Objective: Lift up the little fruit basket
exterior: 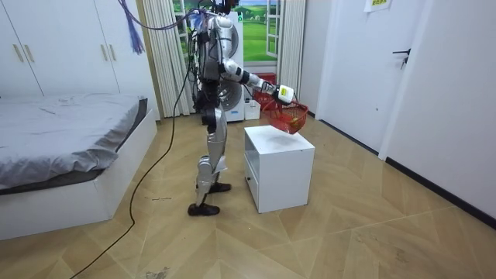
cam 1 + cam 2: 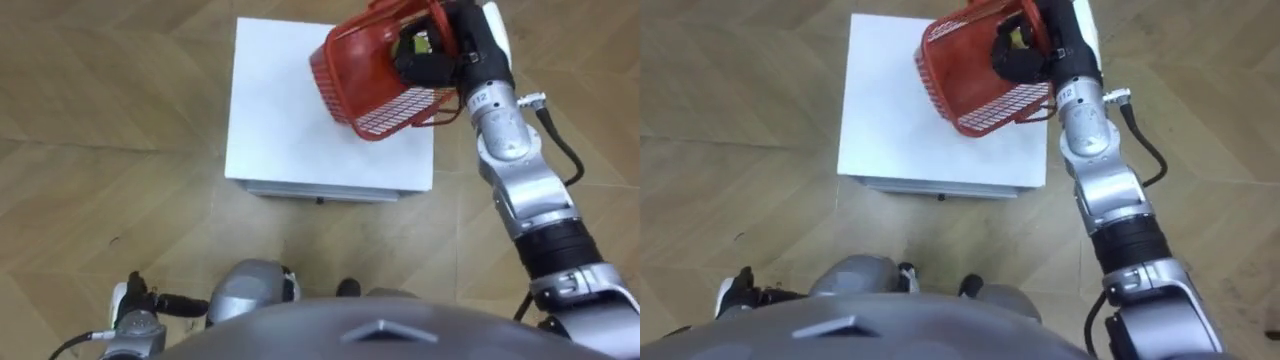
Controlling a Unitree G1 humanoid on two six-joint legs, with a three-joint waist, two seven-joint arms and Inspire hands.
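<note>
Eye views: right hand [image 2: 428, 58] fingers curled tight on red fruit basket [image 2: 355, 85], tilted over far right corner of white cabinet [image 2: 290, 130]. Left hand [image 2: 135, 322] low at side. Room view: basket hangs clear above cabinet top.

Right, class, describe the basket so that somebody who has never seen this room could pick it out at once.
Near the bed a white cabinet stands on the wooden floor. Over its top the robot's right hand holds a basket, tilted. It is red, with mesh walls.
</note>
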